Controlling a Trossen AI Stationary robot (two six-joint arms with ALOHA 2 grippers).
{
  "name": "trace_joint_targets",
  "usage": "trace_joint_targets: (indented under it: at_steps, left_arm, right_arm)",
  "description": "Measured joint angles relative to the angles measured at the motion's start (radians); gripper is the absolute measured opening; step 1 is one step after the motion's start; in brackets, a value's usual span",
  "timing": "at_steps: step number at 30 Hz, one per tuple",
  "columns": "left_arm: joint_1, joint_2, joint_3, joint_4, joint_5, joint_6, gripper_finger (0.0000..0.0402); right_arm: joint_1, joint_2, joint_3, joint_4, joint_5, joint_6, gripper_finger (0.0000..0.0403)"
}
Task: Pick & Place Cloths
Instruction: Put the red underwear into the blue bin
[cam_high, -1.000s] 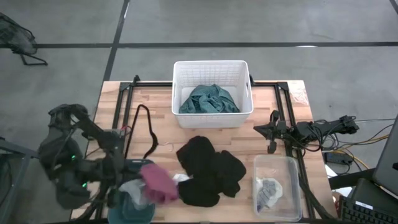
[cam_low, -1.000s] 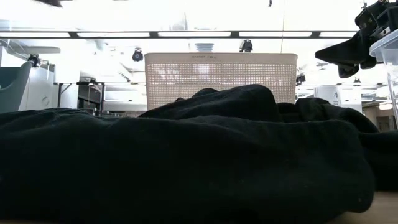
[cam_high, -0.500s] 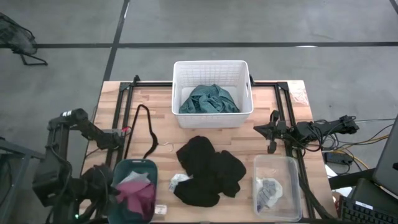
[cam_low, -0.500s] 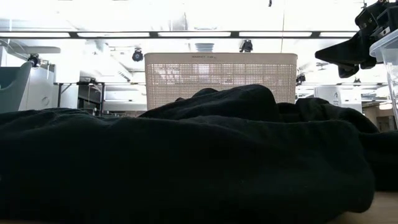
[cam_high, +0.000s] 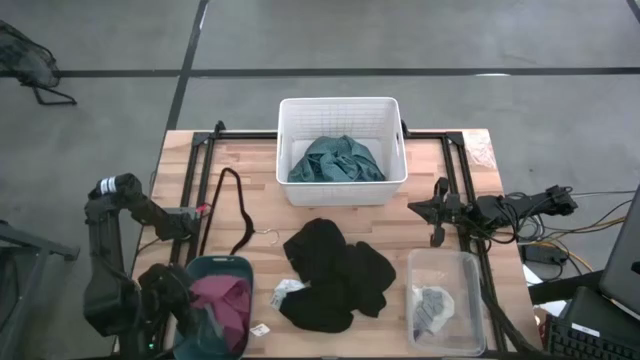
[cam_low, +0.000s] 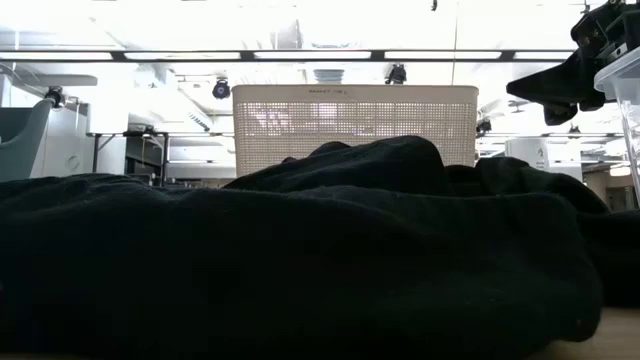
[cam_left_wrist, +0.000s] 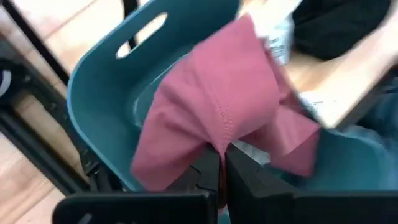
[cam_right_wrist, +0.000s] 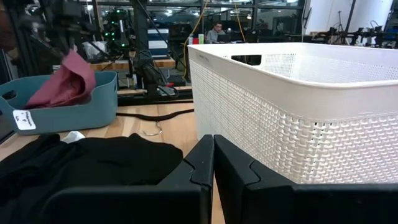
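My left gripper (cam_high: 205, 318) is at the table's near left corner, over the teal tub (cam_high: 200, 272), shut on the maroon-pink cloth (cam_left_wrist: 211, 106). The black cloth (cam_high: 335, 275) lies crumpled mid-table and fills the low view (cam_low: 300, 260). A white striped piece (cam_high: 288, 290) lies on the wood at its left edge. The teal cloth (cam_high: 337, 160) sits inside the white basket (cam_high: 395, 140). A grey piece (cam_high: 433, 305) lies in a clear bin. My right gripper (cam_right_wrist: 213, 155) is shut and waits near the right edge (cam_high: 437, 212), touching nothing. My left gripper pinches the maroon-pink cloth between its two fingers at a gathered fold by a stitched seam (cam_left_wrist: 221, 140). The cloth spreads out beyond the fingertips. Seen from the right wrist, it hangs below the gripper (cam_right_wrist: 65, 84) with its lower part inside the tub.
A black hanger-like loop (cam_high: 238, 208) lies on the wood left of the basket. The clear bin (cam_high: 470, 300) stands at the near right. A white tag (cam_high: 258, 328) is fixed on the tub's outer side. Black frame rails (cam_high: 462, 180) run along both table sides.
My left gripper has carried the maroon-pink cloth from above the table beside the black cloth toward the near left corner and down over the tub. The cloth now hangs into the tub, still held. The white striped piece it covered now shows on the wood.
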Motion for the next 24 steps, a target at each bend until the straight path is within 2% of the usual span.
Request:
trace_joint_targets:
  at_steps: [4, 15, 20, 24]
  left_arm:
    - [0.001, 0.000, -0.115, 0.116, -0.009, -0.001, 0.0012]
    - [0.035, 0.000, -0.405, 0.589, -0.032, 0.089, 0.0015]
    - [0.035, -0.009, -0.472, 0.688, -0.012, 0.064, 0.0015]
    - [0.037, -0.009, -0.487, 0.690, -0.025, 0.037, 0.0018]
  right_arm:
    - [0.000, 0.000, 0.000, 0.000, 0.000, 0.000, 0.0009]
    - [0.000, 0.000, 0.000, 0.000, 0.000, 0.001, 0.0009]
    - [0.000, 0.000, 0.000, 0.000, 0.000, 0.001, 0.0009]
    - [0.000, 0.000, 0.000, -0.001, 0.000, 0.001, 0.0009]
